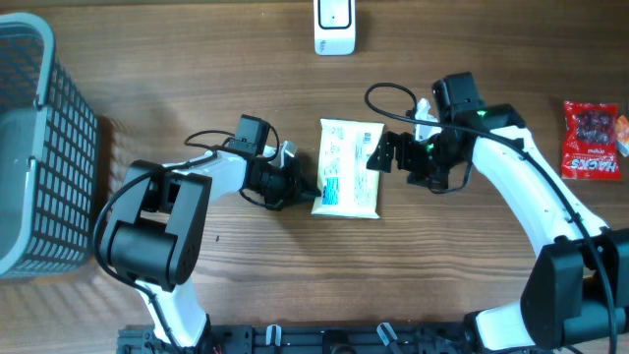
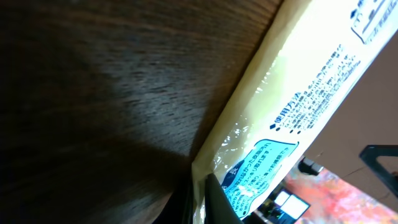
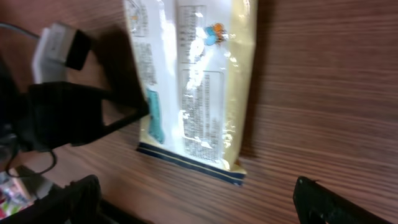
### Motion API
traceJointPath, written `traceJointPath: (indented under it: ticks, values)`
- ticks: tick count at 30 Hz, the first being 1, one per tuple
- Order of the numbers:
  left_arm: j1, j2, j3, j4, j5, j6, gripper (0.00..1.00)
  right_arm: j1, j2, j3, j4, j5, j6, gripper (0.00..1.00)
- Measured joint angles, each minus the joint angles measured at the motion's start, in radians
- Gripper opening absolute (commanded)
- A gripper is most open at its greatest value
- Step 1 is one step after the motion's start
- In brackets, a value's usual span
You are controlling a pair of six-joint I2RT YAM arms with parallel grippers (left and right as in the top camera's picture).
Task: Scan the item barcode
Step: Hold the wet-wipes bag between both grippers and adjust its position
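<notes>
i see the pale yellow plastic packet with printed text lying flat at the middle of the brown wooden table. the left gripper is clenched on the packet's left edge, pinching the film. the right gripper hangs just beside its right edge, jaws spread wide, holding nothing. a white box-shaped scanner sits well apart at the far edge.

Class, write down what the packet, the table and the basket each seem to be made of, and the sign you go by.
The packet: thin plastic film, glossy; glare streaks and creases over the print.
The table: wood or wood-look laminate, matt brown; long grain lines, cannot tell which.
The basket: probably moulded plastic, dull grey; even grid of holes.
</notes>
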Motion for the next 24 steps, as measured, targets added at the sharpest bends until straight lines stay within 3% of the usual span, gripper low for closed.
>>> traceJointPath:
  ticks: [3, 8, 14, 19, 22, 24]
  values:
    - [0.016, 0.000, -0.002, 0.015, 0.024, -0.032, 0.04, -0.007, 0.000, 0.000, -0.021, 0.083, -0.015, 1.00]
    - [0.096, -0.023, -0.006, 0.060, 0.185, -0.053, 0.04, -0.007, 0.000, 0.000, -0.018, 0.119, -0.002, 0.99]
    - [0.193, -0.192, -0.009, 0.033, 0.253, -0.111, 0.04, -0.007, 0.000, -0.119, 0.130, 0.120, 0.028, 1.00]
    - [0.208, -0.216, -0.009, 0.033, 0.235, -0.121, 0.25, -0.006, 0.000, -0.183, 0.155, 0.097, 0.027, 1.00]
    - [0.208, -0.220, -0.009, -0.018, 0.198, -0.068, 0.25, 0.006, 0.000, -0.177, 0.111, 0.116, 0.026, 1.00]
    - [0.208, -0.252, -0.008, -0.130, 0.100, -0.021, 0.26, 0.039, -0.009, -0.150, 0.072, 0.166, 0.026, 1.00]
